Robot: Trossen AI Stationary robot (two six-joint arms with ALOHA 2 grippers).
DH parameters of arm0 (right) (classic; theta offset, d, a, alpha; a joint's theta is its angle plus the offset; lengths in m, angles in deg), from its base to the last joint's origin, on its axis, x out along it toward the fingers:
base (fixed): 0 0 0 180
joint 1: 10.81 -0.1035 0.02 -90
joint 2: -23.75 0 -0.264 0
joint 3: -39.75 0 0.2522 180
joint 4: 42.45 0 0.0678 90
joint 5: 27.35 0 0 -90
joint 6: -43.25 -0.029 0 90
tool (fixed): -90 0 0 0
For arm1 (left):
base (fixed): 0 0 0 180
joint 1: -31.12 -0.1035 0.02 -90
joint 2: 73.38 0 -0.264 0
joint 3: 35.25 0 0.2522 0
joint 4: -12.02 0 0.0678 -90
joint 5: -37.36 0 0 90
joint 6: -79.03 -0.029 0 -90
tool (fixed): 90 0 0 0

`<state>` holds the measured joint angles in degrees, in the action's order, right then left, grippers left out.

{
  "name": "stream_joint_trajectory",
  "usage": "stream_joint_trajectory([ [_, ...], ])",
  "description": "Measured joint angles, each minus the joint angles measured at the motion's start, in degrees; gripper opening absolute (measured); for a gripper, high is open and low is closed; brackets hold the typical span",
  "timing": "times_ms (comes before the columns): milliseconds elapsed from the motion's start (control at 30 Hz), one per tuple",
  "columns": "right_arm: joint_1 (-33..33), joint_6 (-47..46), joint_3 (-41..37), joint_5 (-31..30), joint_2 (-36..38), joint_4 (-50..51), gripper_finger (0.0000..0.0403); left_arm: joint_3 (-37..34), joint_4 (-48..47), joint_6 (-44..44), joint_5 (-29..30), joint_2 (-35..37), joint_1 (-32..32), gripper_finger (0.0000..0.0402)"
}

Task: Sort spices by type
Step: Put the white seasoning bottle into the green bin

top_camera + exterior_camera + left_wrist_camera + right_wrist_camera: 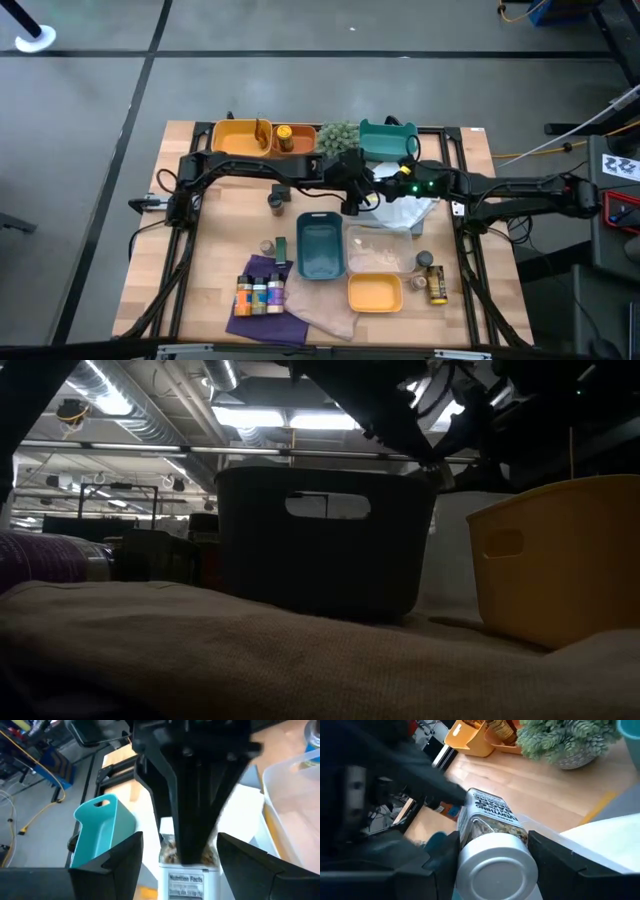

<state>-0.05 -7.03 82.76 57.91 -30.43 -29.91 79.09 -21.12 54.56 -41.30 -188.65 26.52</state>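
Note:
A clear spice jar [492, 825] with a white printed label, a silver lid and brownish contents is in the air between both grippers, above the white cloth [408, 212] at mid-table. My right gripper [492, 857] reaches in from the table's right and is shut on it. My left gripper [182, 862] comes from the left and is open, with one finger on each side of the jar's [188, 879] labelled end. In the high view the two grippers meet [360, 196]. Other spice jars lie in a row [258, 295] on the purple cloth, and single ones stand about the table. My right gripper pinches the jar between its two fingers [547, 862] at the sides near the lid end [497, 870]. The jar lies along the fingers, with the lid toward the wrist. It is lifted clear of the table. My left gripper: I cannot tell whether its fingers [120, 865] touch the jar.
A dark teal tray [320, 245], a clear container [380, 250] and a yellow tray [374, 292] sit near the front. An orange tray [243, 138] holding a jar, a green plant [338, 138] and a teal bin [388, 140] line the far edge. Loose jars [275, 200] [432, 278] stand nearby.

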Motion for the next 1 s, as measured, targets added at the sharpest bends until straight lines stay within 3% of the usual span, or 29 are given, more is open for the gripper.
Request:
stream_joint_trajectory([
  [300, 10.55, 4.42, 1.59, 6.16, 0.07, 2.64, 0.0212, 0.00, -10.21, 0.34, 0.06, 7.45, -0.39, 0.0237],
  [633, 25.39, 18.31, 17.32, 6.81, -1.05, 24.27, 0.0213, -0.02, -23.81, 7.86, 0.05, 12.86, -2.87, 0.0237],
  [1000, 40.33, 28.24, 33.94, 7.34, -15.60, 45.22, 0.0214, -0.09, -25.19, 9.06, -0.22, 12.63, -4.13, 0.0237],
])
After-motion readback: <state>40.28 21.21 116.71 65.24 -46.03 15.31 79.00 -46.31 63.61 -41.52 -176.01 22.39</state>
